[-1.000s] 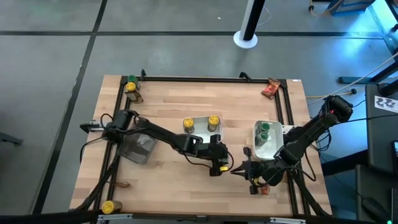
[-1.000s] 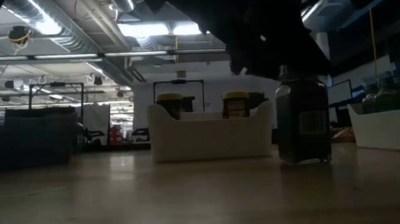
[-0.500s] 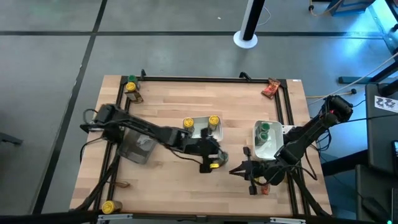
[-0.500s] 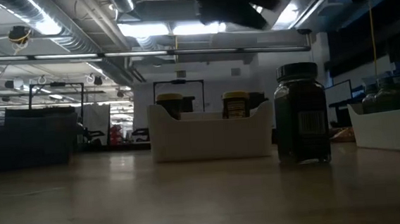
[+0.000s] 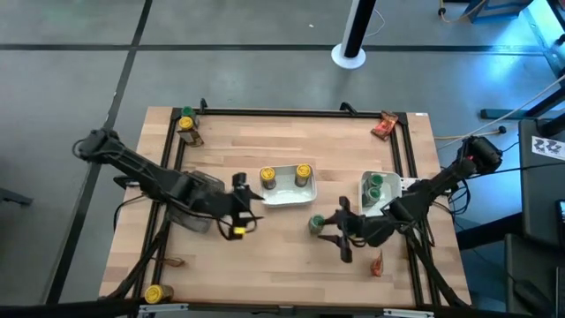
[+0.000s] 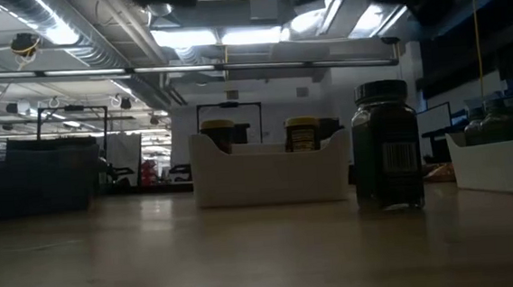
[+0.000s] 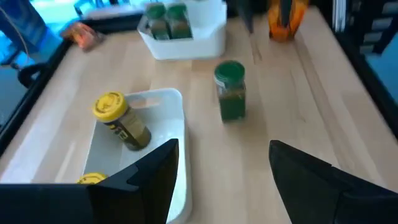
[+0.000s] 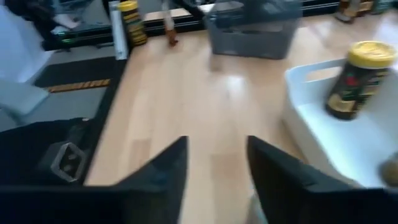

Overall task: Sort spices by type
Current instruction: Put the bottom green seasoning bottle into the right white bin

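Counter [image 5: 265, 256]: a wooden top inside a dark frame, with one arm reaching in from each side.
Left gripper [image 5: 247, 210]: over the left half of the counter, between the grey bin and the middle tray. In its wrist view the fingers [image 7: 149, 171] stand wide apart with the lone green-lidded jar in view between them, further ahead.
Right gripper [image 5: 334, 231]: well above the counter, just beside the lone green-lidded jar on the side toward the right tray. Its fingers [image 8: 155, 174] are spread, and I see nothing gripped.
Lone green-lidded jar [image 5: 316, 223]: upright on the bare counter, between the two trays and nearer the bottom edge of the high view. It is free of both grippers.
Middle tray [image 5: 284, 199]: white, near the counter's centre. It holds two yellow-lidded jars [image 5: 267, 178].
Right tray [image 5: 364, 210]: white, by the right edge. Two green-lidded jars [image 5: 374, 182] sit in it side by side.
Grey bin [image 5: 196, 212]: clear plastic, at the left edge, partly under the left arm.
Corner jars: one yellow-lidded jar [image 5: 186, 124] is at the top-left corner of the high view, and another [image 5: 154, 293] is at the bottom-left corner.
Packets: one red-orange packet [image 5: 384, 126] lies at the top-right corner. Another [image 5: 377, 265] is near the bottom-right, and a third [image 5: 174, 262] lies along the left edge.
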Robot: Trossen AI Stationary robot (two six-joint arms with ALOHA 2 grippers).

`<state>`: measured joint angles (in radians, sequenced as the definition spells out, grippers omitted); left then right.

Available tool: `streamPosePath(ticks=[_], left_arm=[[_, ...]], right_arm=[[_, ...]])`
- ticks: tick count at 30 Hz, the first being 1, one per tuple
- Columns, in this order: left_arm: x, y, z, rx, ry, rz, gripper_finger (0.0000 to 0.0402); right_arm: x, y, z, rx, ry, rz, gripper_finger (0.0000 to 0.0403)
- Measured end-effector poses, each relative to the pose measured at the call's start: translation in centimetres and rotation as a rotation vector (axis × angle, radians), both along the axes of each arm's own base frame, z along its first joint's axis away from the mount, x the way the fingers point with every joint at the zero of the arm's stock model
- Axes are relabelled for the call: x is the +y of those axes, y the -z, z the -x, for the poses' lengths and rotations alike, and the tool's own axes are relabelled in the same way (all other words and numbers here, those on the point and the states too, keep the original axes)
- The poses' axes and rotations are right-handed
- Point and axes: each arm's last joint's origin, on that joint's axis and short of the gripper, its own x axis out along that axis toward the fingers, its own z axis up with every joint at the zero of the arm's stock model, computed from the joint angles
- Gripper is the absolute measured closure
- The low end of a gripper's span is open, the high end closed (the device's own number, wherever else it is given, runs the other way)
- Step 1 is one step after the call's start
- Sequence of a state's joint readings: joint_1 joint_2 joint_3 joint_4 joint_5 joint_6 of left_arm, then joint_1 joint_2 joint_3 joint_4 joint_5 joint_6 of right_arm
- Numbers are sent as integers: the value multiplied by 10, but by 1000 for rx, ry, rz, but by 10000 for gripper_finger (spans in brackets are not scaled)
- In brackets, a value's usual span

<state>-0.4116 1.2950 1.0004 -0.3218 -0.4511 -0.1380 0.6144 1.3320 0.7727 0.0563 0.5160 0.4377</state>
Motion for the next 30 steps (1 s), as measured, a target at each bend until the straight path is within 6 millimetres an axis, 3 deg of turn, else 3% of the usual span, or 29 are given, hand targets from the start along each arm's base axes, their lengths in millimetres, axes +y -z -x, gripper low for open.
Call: streamPosePath(ticks=[5, 11, 30], left_arm=[[19, 15, 27, -198, -5, 43, 168], [32, 21, 40, -331, -7, 20, 168], [22, 31, 47, -233, 33, 27, 168]], right_arm=[[-19, 4, -6, 26, 136, 71, 125], [-32, 10, -9, 89, 182, 90, 60], [-22, 36, -19, 167, 200, 17, 45]])
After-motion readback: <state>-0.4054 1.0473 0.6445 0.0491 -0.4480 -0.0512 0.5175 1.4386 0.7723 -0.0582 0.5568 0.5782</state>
